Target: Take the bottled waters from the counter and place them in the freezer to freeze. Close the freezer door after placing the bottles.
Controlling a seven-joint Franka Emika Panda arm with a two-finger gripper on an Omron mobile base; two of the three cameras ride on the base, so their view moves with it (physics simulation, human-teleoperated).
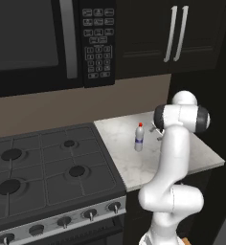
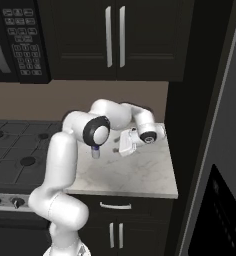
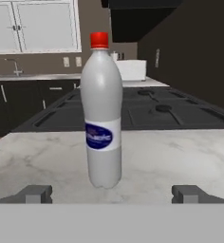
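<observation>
Gripper (image 3: 112, 193): our two dark fingertips (image 3: 34, 193) stand wide apart and low over the counter (image 3: 180, 156), jaws spread, nothing between them or held. In the right base view we see the hand (image 2: 126, 142) turned sideways above the marble, pointing toward the bottle.

Bottled water (image 3: 102, 114): one bottle, upright on the counter, red cap on top, blue label band round its lower middle. In the hand view we see it just ahead of our fingertips and centred on the gap between them, not yet touched by either finger. In the left base view the bottle (image 1: 140, 138) stands near the middle of the slab, between the stovetop (image 1: 48, 167) and our arm. In the right base view only its lower part (image 2: 95, 152) shows, below the arm's dark joint.

Counter: white-grey veined marble, with the black gas stovetop against its one side and dark cabinets (image 2: 115, 40) with silver bar handles above.

Freezer door (image 2: 225, 200): grey, with a black dispenser panel, beyond the counter's other end.
</observation>
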